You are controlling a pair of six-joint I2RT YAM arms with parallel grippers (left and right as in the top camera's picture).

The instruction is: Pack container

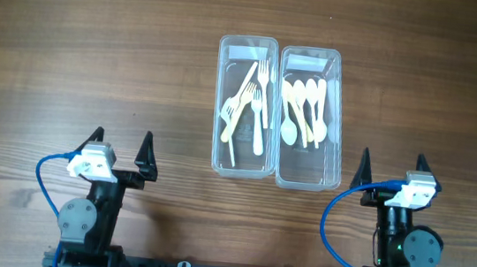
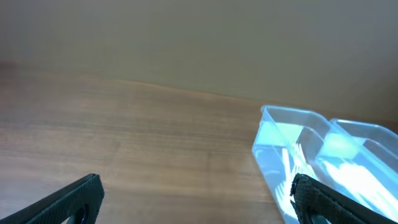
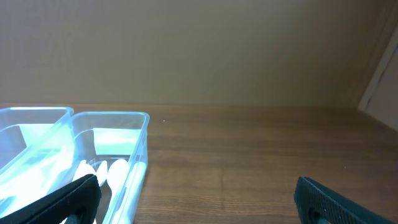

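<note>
Two clear plastic containers stand side by side at the table's middle. The left container (image 1: pixel 222 105) holds several cream plastic forks (image 1: pixel 247 108). The right container (image 1: pixel 340 117) holds several cream plastic spoons (image 1: pixel 303 109). My left gripper (image 1: pixel 121 148) is open and empty near the front left, well apart from the containers. My right gripper (image 1: pixel 392 167) is open and empty at the front right, just right of the spoon container. The left wrist view shows both containers at its right (image 2: pixel 273 134), past its open gripper (image 2: pixel 196 196). The right wrist view shows them at its left (image 3: pixel 140 134), with its gripper (image 3: pixel 196 199) open.
The wooden table (image 1: pixel 70 45) stretches around the containers. Blue cables loop beside each arm base at the front edge (image 1: pixel 48 167). A wall rises behind the table in the wrist views.
</note>
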